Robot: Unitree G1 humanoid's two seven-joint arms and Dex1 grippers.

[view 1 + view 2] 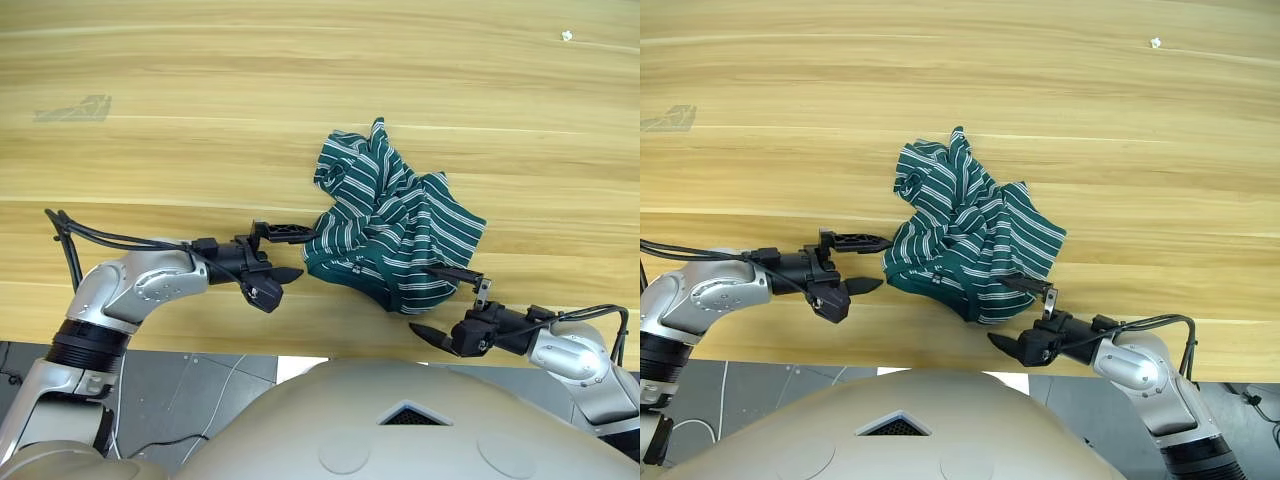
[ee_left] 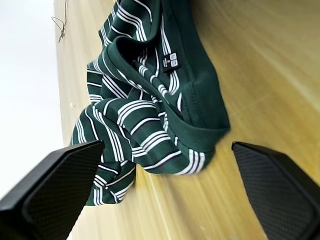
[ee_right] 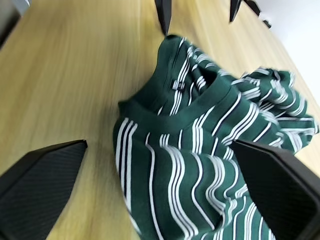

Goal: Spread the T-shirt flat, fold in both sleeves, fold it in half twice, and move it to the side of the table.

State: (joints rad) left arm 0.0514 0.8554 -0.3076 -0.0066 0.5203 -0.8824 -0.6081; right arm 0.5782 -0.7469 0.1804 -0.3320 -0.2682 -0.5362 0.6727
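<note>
The T-shirt [image 1: 390, 225], dark green with white stripes, lies crumpled in a heap near the table's front edge, collar [image 2: 192, 107] toward me. My left gripper [image 1: 306, 254] is open just left of the heap, its fingertips close to the collar side and holding nothing. At the heap's near right corner my right gripper [image 1: 422, 298] is open, one finger [image 1: 455, 272] over the shirt's hem and the other off the cloth. In the right wrist view the striped shirt [image 3: 200, 150] lies between its fingers [image 3: 40, 170].
The wooden table [image 1: 200, 120] stretches wide and bare behind and to both sides of the shirt. A small white scrap [image 1: 566, 36] lies far back right. The table's front edge [image 1: 300, 348] runs just below both grippers.
</note>
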